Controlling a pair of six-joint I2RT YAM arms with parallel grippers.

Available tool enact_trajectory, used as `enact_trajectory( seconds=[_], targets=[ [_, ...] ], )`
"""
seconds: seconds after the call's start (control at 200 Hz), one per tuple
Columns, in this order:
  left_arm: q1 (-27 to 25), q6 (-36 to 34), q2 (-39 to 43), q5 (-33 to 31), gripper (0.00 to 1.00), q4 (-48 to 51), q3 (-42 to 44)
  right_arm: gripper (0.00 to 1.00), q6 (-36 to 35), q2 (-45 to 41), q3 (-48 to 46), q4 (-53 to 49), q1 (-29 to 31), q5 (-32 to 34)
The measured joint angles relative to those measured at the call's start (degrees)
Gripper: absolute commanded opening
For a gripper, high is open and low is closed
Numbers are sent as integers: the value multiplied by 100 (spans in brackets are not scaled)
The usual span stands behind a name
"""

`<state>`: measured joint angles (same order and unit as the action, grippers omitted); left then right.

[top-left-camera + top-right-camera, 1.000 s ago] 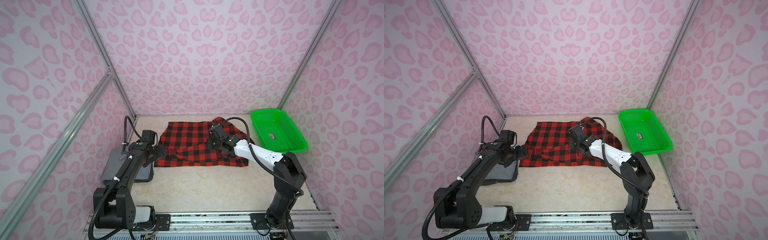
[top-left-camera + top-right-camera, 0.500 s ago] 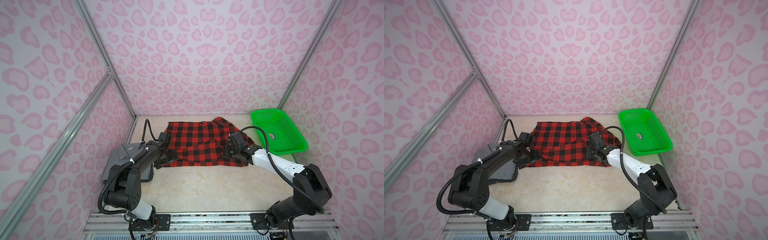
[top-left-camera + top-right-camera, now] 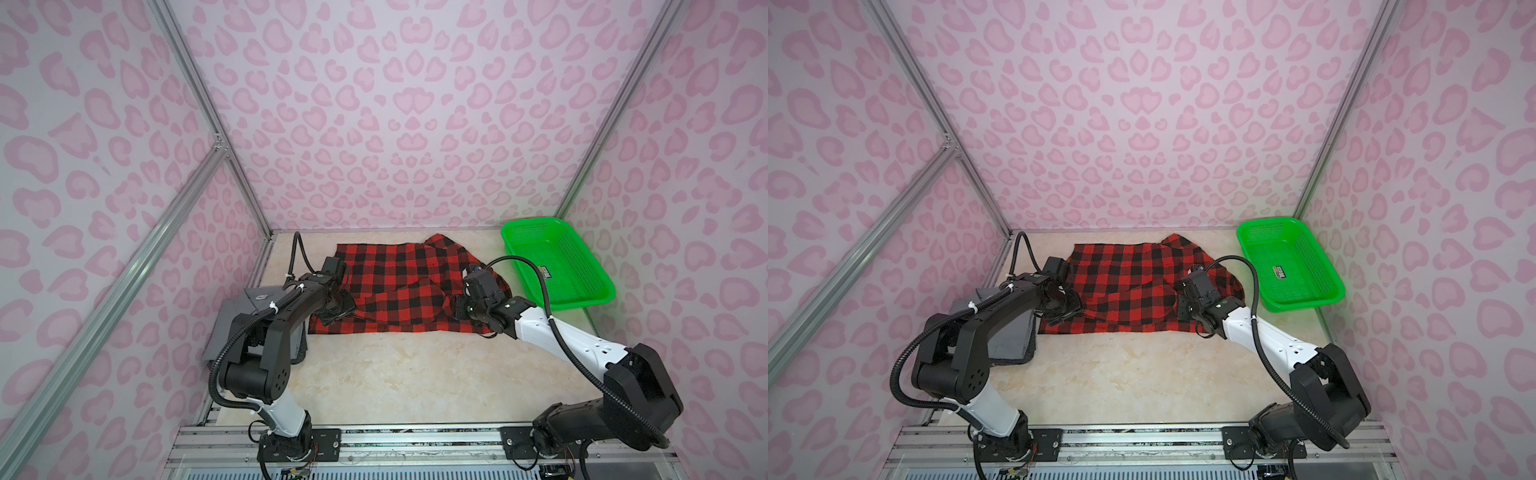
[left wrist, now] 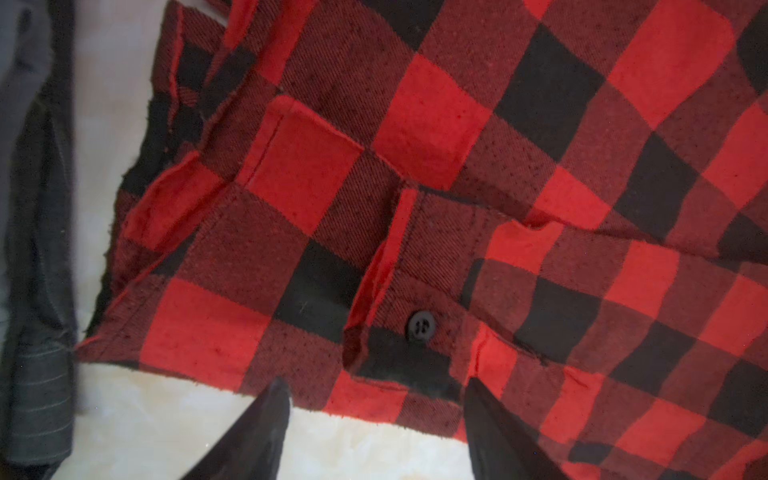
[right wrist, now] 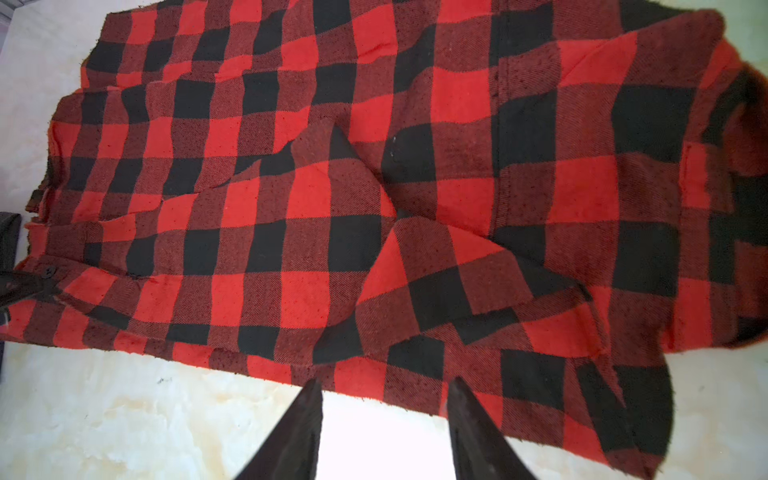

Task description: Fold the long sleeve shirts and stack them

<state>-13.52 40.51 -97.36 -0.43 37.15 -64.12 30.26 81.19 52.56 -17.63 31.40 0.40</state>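
The red-and-black check shirt (image 3: 399,286) (image 3: 1129,286) lies spread flat at the back middle of the table, one sleeve folded across its front. The grey shirt (image 3: 237,328) (image 3: 1013,336) lies folded at the left, partly under my left arm. My left gripper (image 3: 340,309) (image 4: 376,384) is open at the check shirt's near left corner, its fingertips straddling the hem near a black button (image 4: 422,326). My right gripper (image 3: 459,309) (image 5: 384,381) is open at the near right hem, with bare table between its fingers.
A green perforated basket (image 3: 573,270) (image 3: 1304,266) stands at the back right, beside the check shirt's collar end. Pink patterned walls close in the left, back and right. The marble tabletop (image 3: 415,374) stretches in front of the shirt.
My left gripper came away from beside the grey shirt to the check shirt's near left corner, and its jaws narrowed. My right gripper moved right from over the shirt's middle to its near right hem.
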Motion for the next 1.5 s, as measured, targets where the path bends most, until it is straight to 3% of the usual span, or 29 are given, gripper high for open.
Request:
enact_trajectory(
  seconds=[0.525, 0.545, 0.57, 0.81, 1.1, 1.5],
  targets=[
    [-31, 31, -389, -118, 16, -42, -472, 49, -109, 37, -199, 151, -61, 0],
    [-28, 13, -389, -129, 7, -31, -494, 49, -109, 44, -205, 153, -76, 0],
    [-24, 9, -389, -153, 4, -9, -520, 50, -111, 48, -212, 164, -81, -2],
    [28, -120, -240, -345, 4, 129, -573, 50, -94, 192, -297, 273, -323, -210],
    [243, -175, 850, -949, 4, -153, 0, 47, 118, 586, -190, 374, -483, -540],
    [291, -153, 501, -1119, 4, -562, 229, 45, 361, 1274, -173, 542, -520, -393]
  ],
)
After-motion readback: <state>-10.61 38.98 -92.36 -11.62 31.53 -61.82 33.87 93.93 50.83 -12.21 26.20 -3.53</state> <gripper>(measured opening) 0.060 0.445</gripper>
